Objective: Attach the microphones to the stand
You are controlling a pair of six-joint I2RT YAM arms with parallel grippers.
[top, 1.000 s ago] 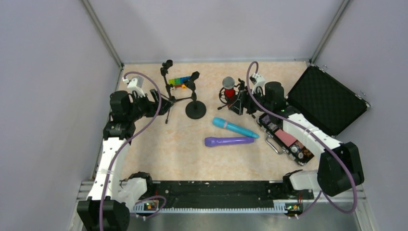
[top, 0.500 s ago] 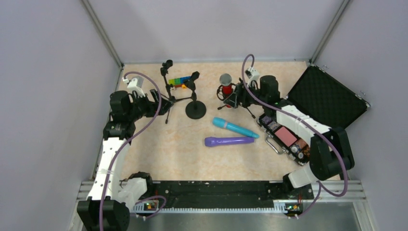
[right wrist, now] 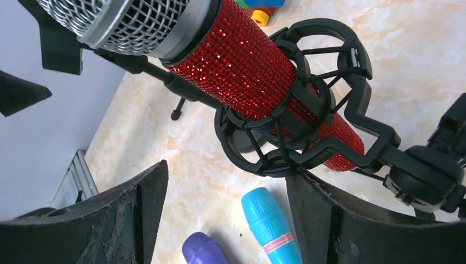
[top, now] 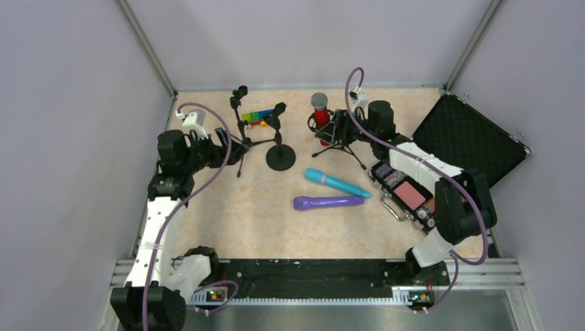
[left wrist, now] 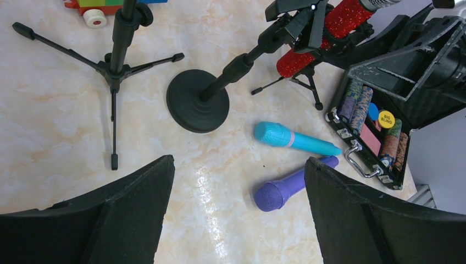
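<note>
Sitting in the black cradle point(right wrist: 369, 125) of a small tripod stand point(top: 339, 146) near the far edge, right of centre, the glittery red microphone point(right wrist: 258, 71) was tilted, its silver mesh head uppermost. The right gripper point(right wrist: 226, 170) was released, its 2 fingers spread wide on either side just below the cradle. Whether either finger touched the cradle could not be told.

The light-blue microphone point(top: 336, 183) and the purple microphone point(top: 328, 202) lay flat near the middle of the table, close together, their ends touching, with neither arm on them.

The left gripper point(left wrist: 239, 162) hung released as well, fingers wide, over the left half of the table. It was near a taller tripod stand point(top: 241, 131) and a round-base stand point(top: 280, 156). An open case of poker chips point(top: 407, 196) lay toward the right edge.
</note>
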